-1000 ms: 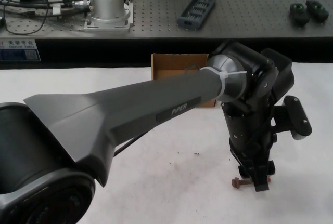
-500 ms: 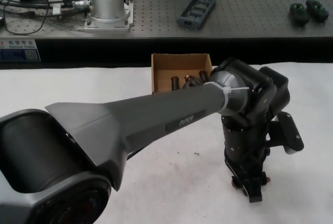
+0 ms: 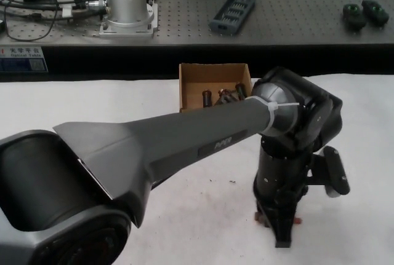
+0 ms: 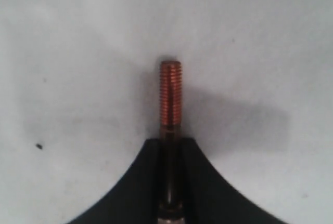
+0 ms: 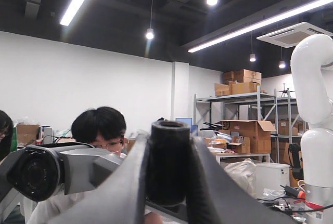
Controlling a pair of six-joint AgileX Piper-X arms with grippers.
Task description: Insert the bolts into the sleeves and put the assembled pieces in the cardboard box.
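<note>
The left gripper [image 3: 281,233] has slid nearer across the white cloth [image 3: 92,102], uncovering assembled pieces [image 3: 223,96] inside the cardboard box [image 3: 184,84]. It is clenched on a copper bolt [image 4: 170,93] lying on the cloth, nearer than the box. The right gripper [image 5: 167,148] grasps a black sleeve [image 5: 167,167], held up in the air.

High view down over bench [image 3: 61,105]; left wrist close above bolt [image 4: 170,94]; right wrist roomward.
</note>
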